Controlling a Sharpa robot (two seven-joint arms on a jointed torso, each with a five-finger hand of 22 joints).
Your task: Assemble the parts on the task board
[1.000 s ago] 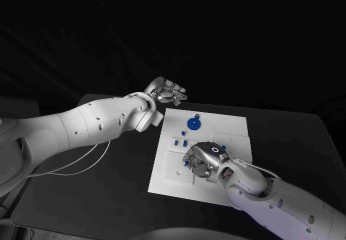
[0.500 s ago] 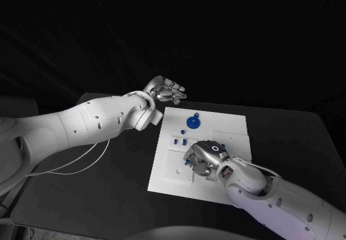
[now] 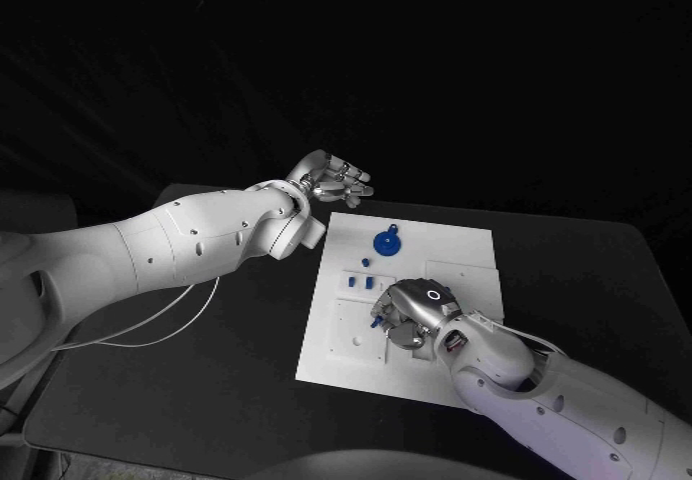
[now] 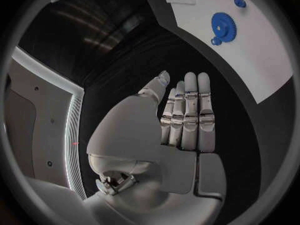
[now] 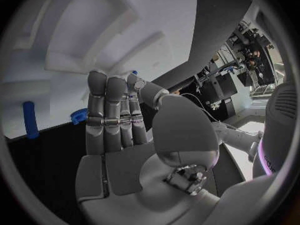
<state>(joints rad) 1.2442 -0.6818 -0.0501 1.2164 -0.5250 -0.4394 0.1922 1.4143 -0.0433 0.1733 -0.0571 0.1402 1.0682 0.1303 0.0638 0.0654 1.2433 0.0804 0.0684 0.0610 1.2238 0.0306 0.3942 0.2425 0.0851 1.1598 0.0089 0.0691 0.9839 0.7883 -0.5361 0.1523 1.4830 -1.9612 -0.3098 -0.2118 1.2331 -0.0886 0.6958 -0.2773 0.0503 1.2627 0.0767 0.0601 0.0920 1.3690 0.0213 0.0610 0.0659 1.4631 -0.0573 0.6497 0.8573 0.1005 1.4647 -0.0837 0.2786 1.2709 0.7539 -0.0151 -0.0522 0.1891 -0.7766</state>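
While right hand (image 3: 411, 312) hovers over task board (image 3: 464, 250), fingers curled, blue part (image 5: 30, 120) held between thumb and fingertips

My left hand (image 4: 178, 130): palm flat, silver fingers (image 4: 190, 105) straight and laid side by side, thumb close alongside them. Nothing held. Beneath and beyond it, the black surface (image 4: 244, 135). Past the fingertips, well apart from them, the white flat task board (image 4: 250, 45), its near edge curving across. On the board: a round blue toothed gear part (image 4: 224, 25) lying flat, a small blue knob-like part (image 4: 216, 41) just beside its rim, another small blue round part (image 4: 240, 2) farther off.
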